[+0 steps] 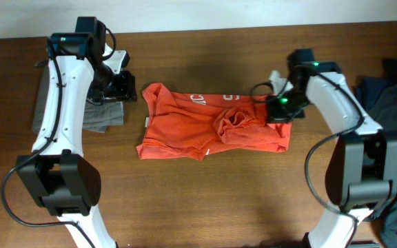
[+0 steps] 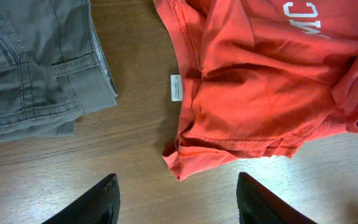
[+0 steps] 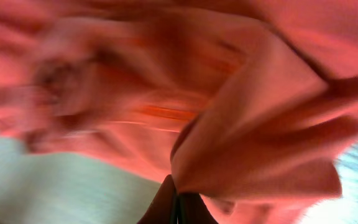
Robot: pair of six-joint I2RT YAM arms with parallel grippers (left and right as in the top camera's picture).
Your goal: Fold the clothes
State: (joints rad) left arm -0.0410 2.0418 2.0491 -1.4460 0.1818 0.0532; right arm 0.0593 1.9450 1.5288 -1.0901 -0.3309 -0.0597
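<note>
Midway along the counter (image 1: 205, 200), our right jaws pinch the orange-red T-shirt (image 1: 185, 134) mid-fold, left jaws apart; next, we'd draw it leftward.

Your right gripper (image 3: 176, 210) at the bottom edge, dark jaws pressed together on a fold of the orange-red T-shirt (image 3: 253, 130), cloth filling most of your frame (all of it blurred), pale table (image 3: 48, 186) at lower left.

White-shelled left arm (image 1: 60, 103) and right arm (image 1: 333, 103) — black joints, looping black cables (green lights), dark fingers (image 2: 101, 202).
</note>
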